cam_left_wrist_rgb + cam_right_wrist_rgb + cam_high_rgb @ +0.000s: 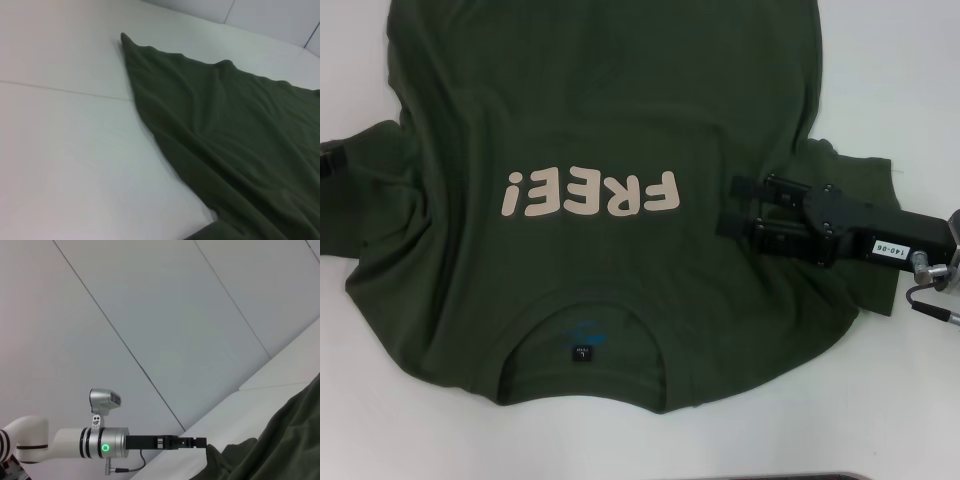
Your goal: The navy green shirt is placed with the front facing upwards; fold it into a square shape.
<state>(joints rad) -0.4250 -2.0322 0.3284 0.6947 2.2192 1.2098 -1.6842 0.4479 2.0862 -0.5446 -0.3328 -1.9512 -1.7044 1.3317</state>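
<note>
1. Left tool (pixel 200 442): at the left sleeve of the navy green shirt (pixel 600 120). The head view shows only a dark sliver of it at the frame's left edge. In the right wrist view its black tip meets a raised bunch of green cloth. Whether it is spread or pinching cannot be told.
2. Table (pixel 880 70): white surface carrying the shirt, with a fine seam line running across it in the left wrist view.
3. Navy green shirt: spread flat on the table, front up, filling most of the head view. The collar lies at the near edge and the hem at the far edge. The left sleeve is bunched.
4. Cream "FREE!" lettering (pixel 590 193): across the chest of the shirt, reading upside down from the head camera.
5. Black neck tag (pixel 581 354): inside the collar of the shirt, below the lettering, beside a small blue mark.
6. Right tool (pixel 742 207): over the right chest of the shirt, next to the right sleeve, fingers spread apart and pointing toward the lettering, holding nothing.
</note>
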